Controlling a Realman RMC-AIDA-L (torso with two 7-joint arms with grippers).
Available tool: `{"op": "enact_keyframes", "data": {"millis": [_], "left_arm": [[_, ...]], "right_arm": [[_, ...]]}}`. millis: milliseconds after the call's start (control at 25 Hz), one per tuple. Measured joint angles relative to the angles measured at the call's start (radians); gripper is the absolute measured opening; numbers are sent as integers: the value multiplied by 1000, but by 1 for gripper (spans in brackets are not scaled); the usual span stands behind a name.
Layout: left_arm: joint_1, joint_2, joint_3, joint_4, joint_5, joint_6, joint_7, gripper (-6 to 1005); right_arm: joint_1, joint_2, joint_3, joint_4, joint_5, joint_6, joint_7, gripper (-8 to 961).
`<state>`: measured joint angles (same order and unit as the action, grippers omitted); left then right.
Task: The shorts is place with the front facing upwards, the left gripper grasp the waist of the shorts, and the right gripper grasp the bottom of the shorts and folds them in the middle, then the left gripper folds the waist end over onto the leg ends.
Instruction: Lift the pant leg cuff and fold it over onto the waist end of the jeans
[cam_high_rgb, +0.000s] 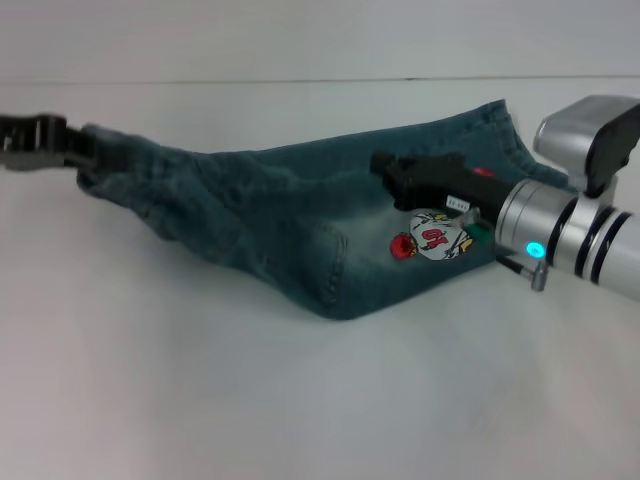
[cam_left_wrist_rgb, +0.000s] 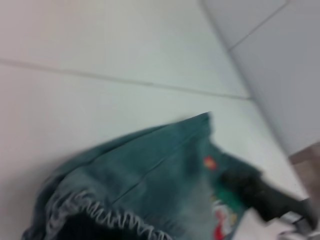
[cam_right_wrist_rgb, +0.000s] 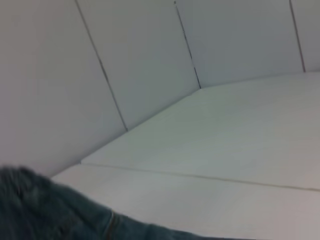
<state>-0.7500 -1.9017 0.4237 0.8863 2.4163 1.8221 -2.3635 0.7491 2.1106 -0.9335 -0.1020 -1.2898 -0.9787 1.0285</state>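
Note:
The blue-green denim shorts (cam_high_rgb: 280, 220) hang from my left gripper, sagging in a fold toward the table. At the far left, my left gripper (cam_high_rgb: 80, 145) is shut on the waist of the shorts (cam_high_rgb: 100, 150); the ruffled elastic band (cam_left_wrist_rgb: 100, 215) fills the near part of the left wrist view. My right gripper (cam_high_rgb: 385, 168), with its white label, is shut in front of the shorts (cam_high_rgb: 510, 130), just above the cartoon patch (cam_high_rgb: 435, 235). It also shows farther off as the right gripper (cam_left_wrist_rgb: 235, 180). A strip of the denim (cam_right_wrist_rgb: 45, 210) appears in the right wrist view.
A white table (cam_high_rgb: 300, 400) lies under the shorts, with its back edge meeting a pale panelled wall (cam_right_wrist_rgb: 150, 60). The white-and-grey right arm (cam_high_rgb: 590, 220) reaches in from the right side.

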Motion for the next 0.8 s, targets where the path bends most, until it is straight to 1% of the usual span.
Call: {"op": "enact_keyframes", "data": {"millis": [280, 440, 520, 680, 760, 800], "left_arm": [[-27, 13, 0, -12, -142, 50, -15, 35], [-51, 20, 3, -42, -214, 88, -26, 35], [-55, 21, 4, -48, -225, 93, -27, 36], [-66, 22, 3, -58, -246, 99, -28, 36], [-71, 23, 3, -62, -258, 101, -29, 36], [-72, 23, 4, -63, -264, 102, -29, 36]], "right_arm": [[48, 10, 14, 128, 121, 20, -162, -2], [97, 11, 43, 182, 127, 39, -190, -1], [131, 11, 51, 212, 125, 52, -194, -1], [203, 11, 64, 284, 83, 83, -201, -1], [225, 11, 103, 315, 19, 89, -201, -1], [232, 11, 142, 330, -29, 92, -200, -1]]}}
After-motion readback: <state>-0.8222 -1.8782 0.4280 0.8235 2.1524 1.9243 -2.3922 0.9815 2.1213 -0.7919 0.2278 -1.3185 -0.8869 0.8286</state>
